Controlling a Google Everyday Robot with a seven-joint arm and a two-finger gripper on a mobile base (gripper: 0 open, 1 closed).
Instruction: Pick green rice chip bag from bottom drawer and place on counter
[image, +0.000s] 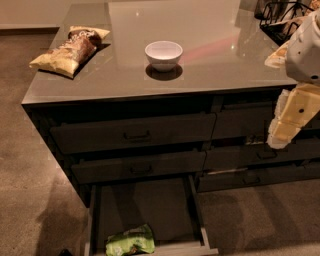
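While the bench (200, 75) spreads mostly bare, the bottom drawer (197, 210) stands pulled out, floor largely open. By the bench's right front edge hangs the gripper (279, 137), spread open. A yellow-and-brown chip bag (70, 50) hugs the left edge, a white bowl (163, 54) mid-front. The green rice chip bag (130, 241) lies at the drawer's front rim.

claw (278, 141) at right edge, arm (306, 47) cropped, bottom drawer (145, 200) front cut off
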